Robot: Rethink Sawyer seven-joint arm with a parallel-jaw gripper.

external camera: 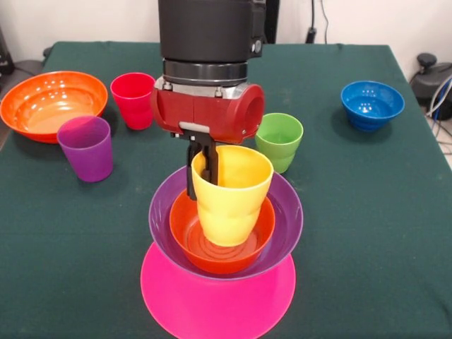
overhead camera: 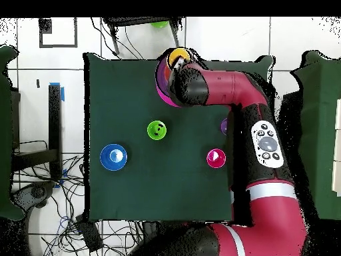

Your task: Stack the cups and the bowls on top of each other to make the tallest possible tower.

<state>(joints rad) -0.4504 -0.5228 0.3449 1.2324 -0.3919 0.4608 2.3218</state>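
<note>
Yellow cup at the tower, centre frame.
My gripper point(external camera: 205, 164) pinches the yellow cup's point(external camera: 230, 194) rim inside the small orange bowl point(external camera: 185, 233).

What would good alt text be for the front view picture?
The robot's gripper holds a yellow plastic cup by its rim over a small orange bowl, nested in a purple bowl on an upturned pink bowl.

Yellow cup point(external camera: 232, 192), orange bowl point(external camera: 221, 236), purple bowl point(external camera: 286, 222), pink base point(external camera: 217, 300).
</note>
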